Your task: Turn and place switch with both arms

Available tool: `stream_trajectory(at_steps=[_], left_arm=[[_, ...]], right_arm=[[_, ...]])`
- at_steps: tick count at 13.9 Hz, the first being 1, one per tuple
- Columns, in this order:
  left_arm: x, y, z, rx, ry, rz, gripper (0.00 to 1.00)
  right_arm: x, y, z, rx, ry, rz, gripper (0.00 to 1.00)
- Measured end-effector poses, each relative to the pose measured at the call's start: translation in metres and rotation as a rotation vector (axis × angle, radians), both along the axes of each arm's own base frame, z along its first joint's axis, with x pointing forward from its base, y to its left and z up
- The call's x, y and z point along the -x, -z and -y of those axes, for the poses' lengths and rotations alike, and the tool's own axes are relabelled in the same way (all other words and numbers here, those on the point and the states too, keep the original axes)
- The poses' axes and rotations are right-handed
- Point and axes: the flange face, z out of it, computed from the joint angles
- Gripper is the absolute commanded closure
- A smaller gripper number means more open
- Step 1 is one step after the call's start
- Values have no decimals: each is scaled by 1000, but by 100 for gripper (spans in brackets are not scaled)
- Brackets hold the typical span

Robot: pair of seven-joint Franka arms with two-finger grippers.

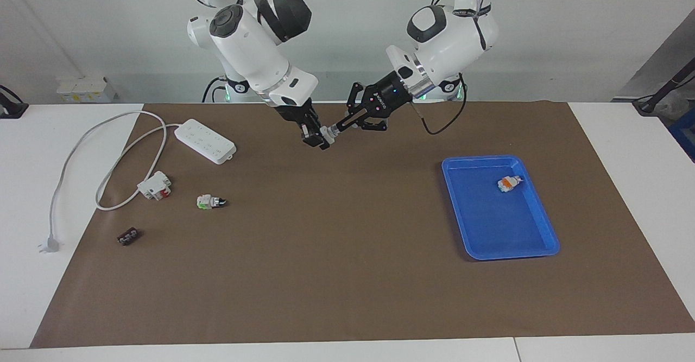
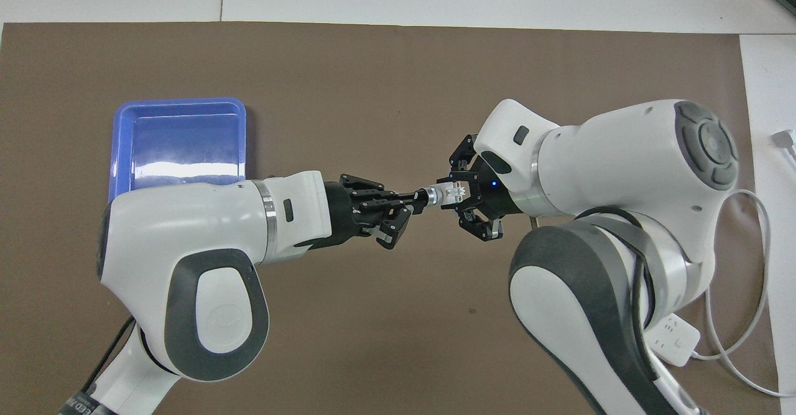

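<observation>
Mid-handover: right gripper (image 1: 317,134) and left gripper (image 1: 353,120) both clamp 1 white switch (image 1: 329,131) in the air over the brown mat (image 1: 347,253), knob end toward the left jaws. 1 orange-ended switch (image 1: 509,183) lies in the glossy blue tray (image 1: 543,221); 1 green-ended switch (image 1: 210,202) waits on the mat. Turn looks underway, placing left.

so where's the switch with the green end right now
In the facing view the green-ended switch lies on the brown mat toward the right arm's end, beside the white block with red parts.
</observation>
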Motion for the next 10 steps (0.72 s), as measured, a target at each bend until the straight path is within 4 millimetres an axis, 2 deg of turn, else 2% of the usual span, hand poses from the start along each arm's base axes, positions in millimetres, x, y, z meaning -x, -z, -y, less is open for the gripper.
stream_trajectory(at_steps=[6, 10], left_arm=[[1, 0, 1, 20, -94, -133, 100], [2, -1, 2, 47, -221, -314, 100]], right_arm=[[0, 1, 0, 1, 0, -1, 100], [0, 1, 0, 1, 0, -3, 100]])
